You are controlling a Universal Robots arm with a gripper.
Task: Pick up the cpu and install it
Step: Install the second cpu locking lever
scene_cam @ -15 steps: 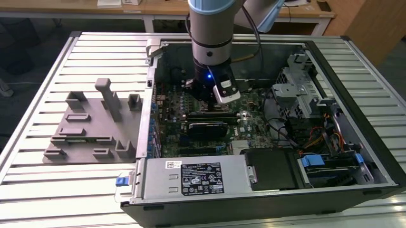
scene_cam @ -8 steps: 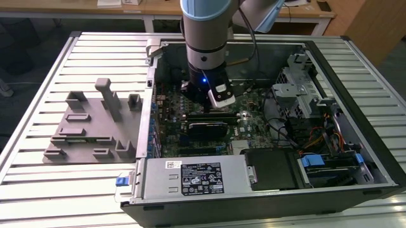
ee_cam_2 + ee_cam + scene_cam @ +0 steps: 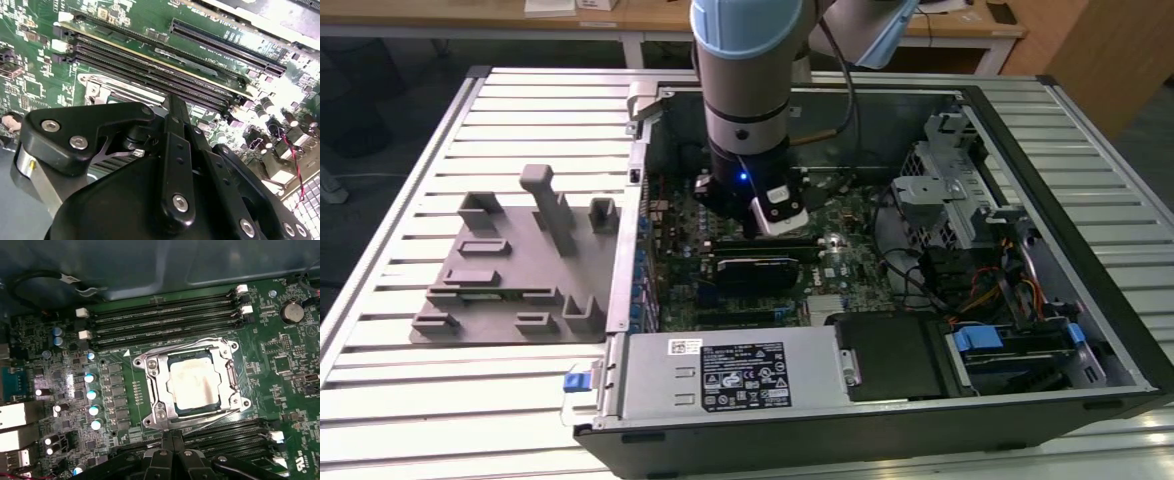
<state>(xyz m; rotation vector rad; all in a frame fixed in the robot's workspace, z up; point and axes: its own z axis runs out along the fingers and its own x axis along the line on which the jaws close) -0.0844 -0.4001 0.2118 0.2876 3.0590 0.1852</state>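
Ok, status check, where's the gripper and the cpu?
Gripper over motherboard, fingers together, nothing held. Cpu seated in socket frame. Nothing on top of it.

A robotics lab or workshop: an opened computer case [image 3: 881,250] lies on a slatted metal bench [image 3: 400,400], with wooden desks [image 3: 587,20] behind.

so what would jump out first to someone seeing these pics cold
Probably the arm plunging into the open computer case, its gripper low over the green motherboard. In the first wrist view, the cpu sits in its metal socket frame, between rows of black memory slots. On the exterior view's left, a grey holder tray lies on the slatted table.
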